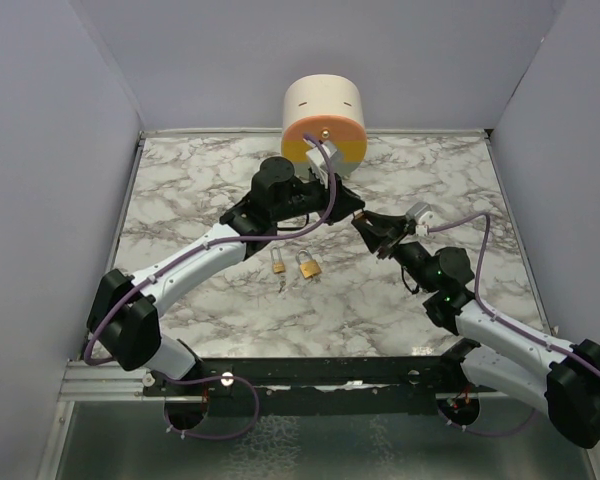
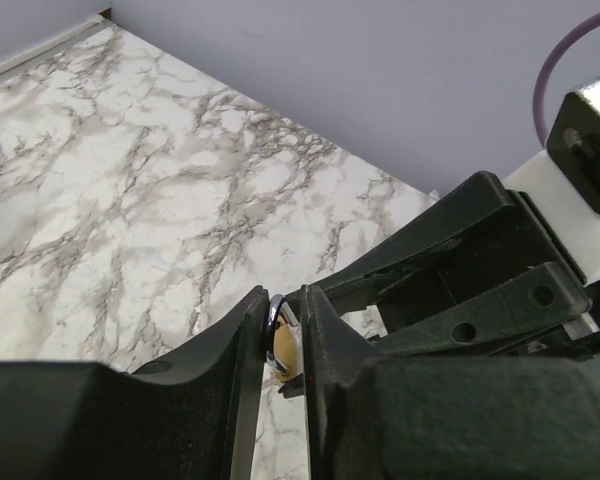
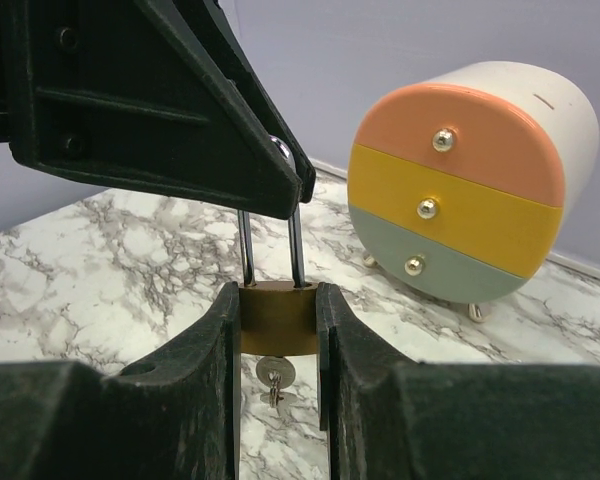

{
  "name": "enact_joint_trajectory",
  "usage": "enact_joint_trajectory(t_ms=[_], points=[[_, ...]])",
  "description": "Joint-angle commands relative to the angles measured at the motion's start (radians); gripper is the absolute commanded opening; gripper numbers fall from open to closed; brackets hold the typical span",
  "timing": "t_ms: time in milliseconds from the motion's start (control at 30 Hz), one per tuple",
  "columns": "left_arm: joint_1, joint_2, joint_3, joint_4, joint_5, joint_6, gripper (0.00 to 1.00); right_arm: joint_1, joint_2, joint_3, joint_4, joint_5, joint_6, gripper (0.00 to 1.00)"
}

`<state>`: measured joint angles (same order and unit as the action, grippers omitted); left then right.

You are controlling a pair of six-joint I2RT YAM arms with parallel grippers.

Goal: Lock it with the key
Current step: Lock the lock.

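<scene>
Brass padlock (image 3: 279, 318) held in the air above the marble table (image 1: 400, 300), between the two arms. Squat golden body clamped in the right gripper (image 3: 278, 300); silver shackle (image 3: 295, 240) upright, its top between the left gripper's closing fingers. In the underside, the key (image 3: 274, 375), bow hanging below. Behind: round drawer cabinet (image 3: 460, 190) with orange, yellow and grey-green fronts. On the table, a spare padlock (image 1: 309, 266) just beside a small padlock (image 1: 278, 262).

Left gripper (image 2: 283, 308) and right gripper (image 3: 277, 305) meet tip-to-tip (right clamped tight, left still closing).
</scene>
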<state>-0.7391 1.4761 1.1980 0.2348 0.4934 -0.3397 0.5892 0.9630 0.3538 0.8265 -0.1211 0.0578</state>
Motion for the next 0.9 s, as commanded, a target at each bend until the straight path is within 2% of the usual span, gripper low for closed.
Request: enact_joint_trajectory(t_ms=[0,133,200,233,400,633,767,800,833,867], points=[[-0.011,-0.062,-0.005,-0.055,-0.072,0.050,0.18,-0.003,-0.018,0.029,-0.005,0.018,0.003,0.01],[-0.012,-0.083,0.020,-0.097,-0.114,0.109,0.12,-0.003,-0.009,0.042,-0.024,0.001,0.004,0.03],[-0.013,-0.095,0.040,-0.117,-0.123,0.152,0.09,-0.003,-0.001,0.050,-0.037,-0.004,0.006,0.21],[-0.013,-0.102,0.045,-0.120,-0.134,0.163,0.09,-0.003,0.003,0.052,-0.038,-0.007,0.008,0.25],[-0.013,-0.126,0.058,-0.119,-0.157,0.194,0.08,-0.003,0.009,0.053,-0.038,-0.006,0.017,0.20],[-0.013,-0.126,0.069,-0.115,-0.150,0.204,0.00,-0.004,0.006,0.057,-0.056,-0.006,0.022,0.30],[-0.013,-0.134,0.100,-0.139,-0.157,0.243,0.00,-0.003,0.002,0.050,-0.061,-0.005,0.029,0.59],[-0.013,-0.138,0.110,-0.150,-0.163,0.257,0.00,-0.003,0.000,0.047,-0.063,-0.004,0.030,0.69],[-0.013,-0.143,0.118,-0.163,-0.167,0.271,0.00,-0.003,-0.002,0.044,-0.063,-0.002,0.034,0.83],[-0.013,-0.148,0.124,-0.173,-0.172,0.283,0.00,-0.003,-0.005,0.040,-0.063,0.000,0.037,0.90]])
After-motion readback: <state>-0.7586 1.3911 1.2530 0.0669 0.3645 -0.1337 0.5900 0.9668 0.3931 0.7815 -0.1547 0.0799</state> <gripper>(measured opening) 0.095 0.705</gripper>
